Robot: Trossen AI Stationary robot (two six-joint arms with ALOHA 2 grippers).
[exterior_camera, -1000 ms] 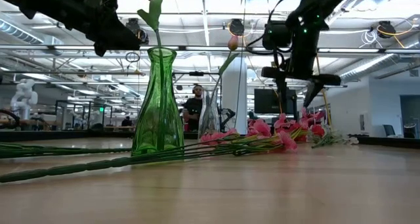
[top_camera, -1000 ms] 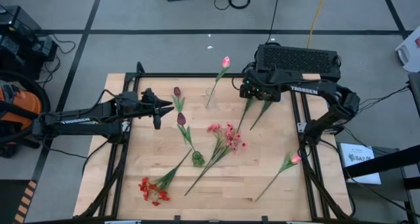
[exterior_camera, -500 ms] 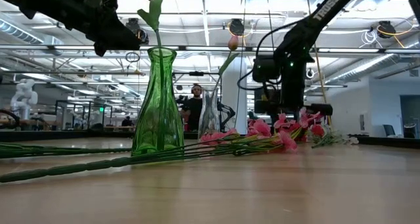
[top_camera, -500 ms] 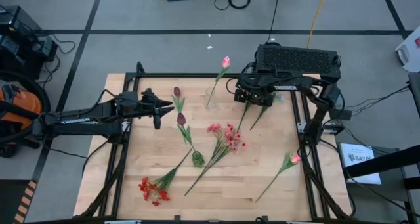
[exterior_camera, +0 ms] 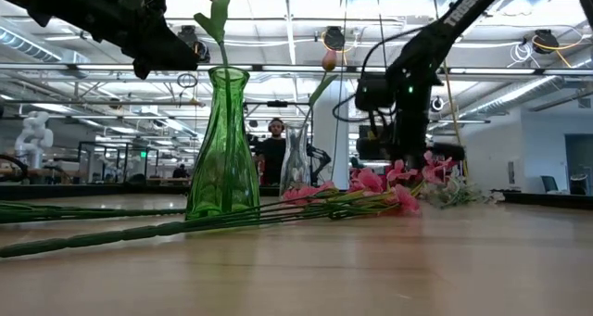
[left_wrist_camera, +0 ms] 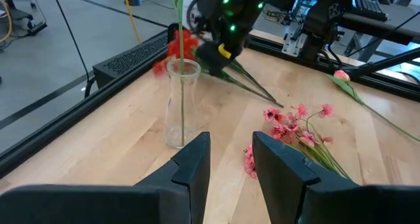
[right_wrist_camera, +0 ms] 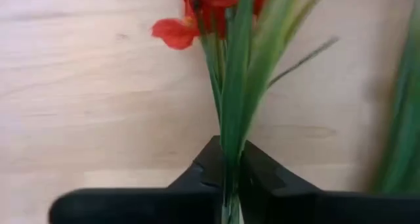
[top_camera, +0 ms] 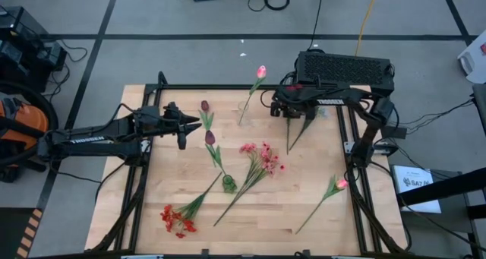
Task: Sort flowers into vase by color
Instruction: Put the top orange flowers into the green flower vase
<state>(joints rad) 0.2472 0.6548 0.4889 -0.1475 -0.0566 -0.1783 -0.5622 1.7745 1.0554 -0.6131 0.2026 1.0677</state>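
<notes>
Green vase, clear vase, red flower green-stemmed, pink spray, maroon tulips, pale wood table.

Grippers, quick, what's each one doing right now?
Left gripper: open, holding nothing.
Right gripper: shut on the red flower by its stem.

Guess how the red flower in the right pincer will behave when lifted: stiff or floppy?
Likely fairly stiff: the right pincer is shut on the red flower's stems well below the bloom, so the stems will probably keep their shape. It is probably light. The narrow stems may twist or slip in the grip.
</notes>
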